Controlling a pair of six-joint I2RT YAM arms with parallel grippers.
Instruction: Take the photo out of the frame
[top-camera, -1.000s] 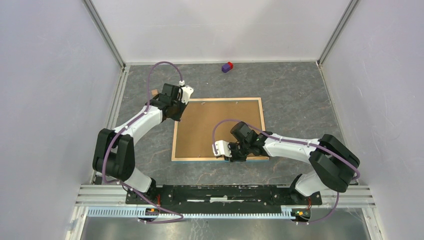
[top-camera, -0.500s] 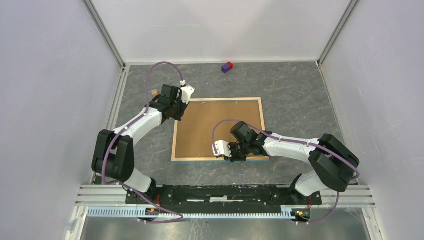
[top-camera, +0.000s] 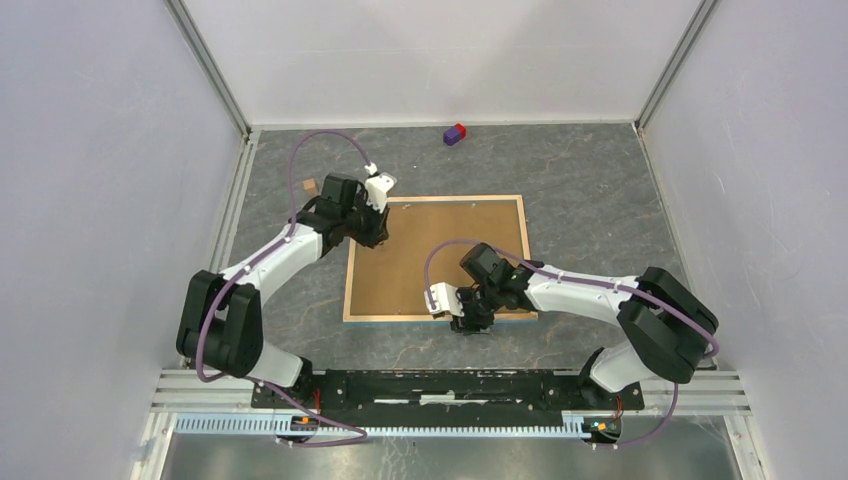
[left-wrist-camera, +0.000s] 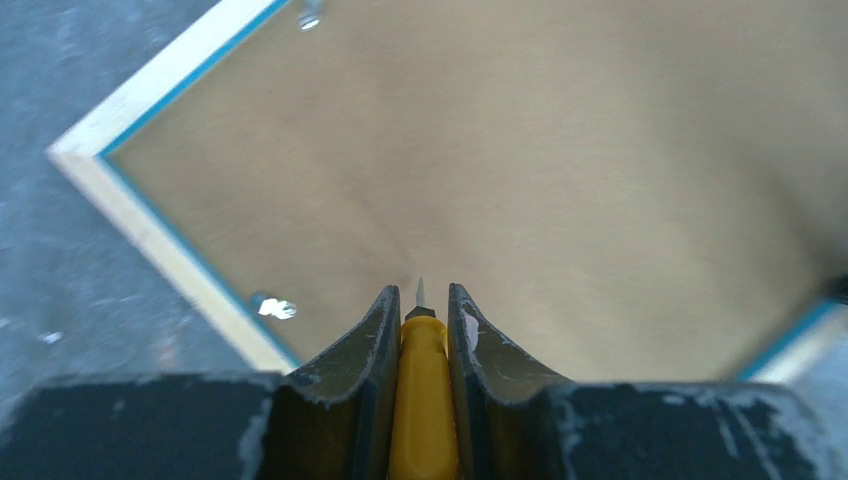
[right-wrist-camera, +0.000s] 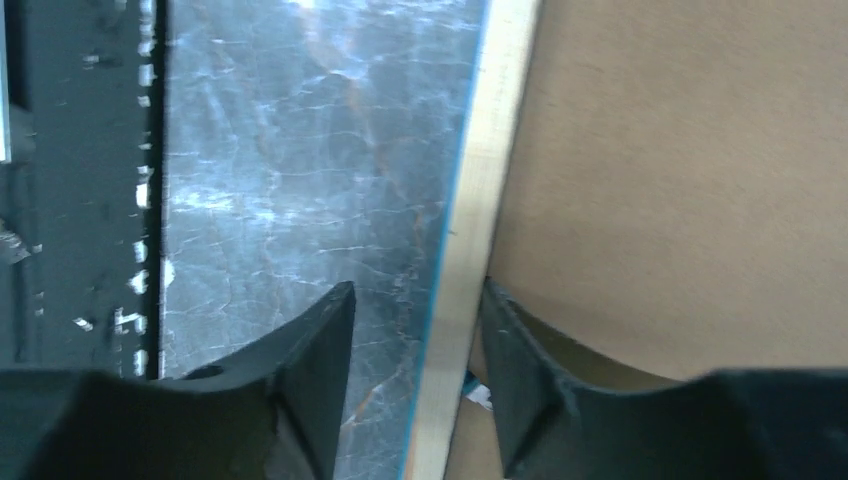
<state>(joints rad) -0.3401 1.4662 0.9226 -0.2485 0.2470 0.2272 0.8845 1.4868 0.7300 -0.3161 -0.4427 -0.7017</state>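
Large rectangular picture frame (top-camera: 440, 255) lies face down mid-table, brown fibreboard back up, with a light wood rim and a thin blue edge. No view of the photo from this side. Small metal tabs (left-wrist-camera: 273, 307) sit along the rim by the far-left corner. Left gripper (left-wrist-camera: 420, 300) hovers over that corner, fingers pinching a yellow-handled tool (left-wrist-camera: 422, 400). Its thin metal tip points across the backing board; cannot tell if the tip touches. Right gripper (right-wrist-camera: 418, 292) is at the near edge, fingers spread and straddling the wood rim: one over the grey marbled table (right-wrist-camera: 300, 150), one over the board. Small purple-and-red block (top-camera: 455, 133) sits by the far wall, well apart from the frame.
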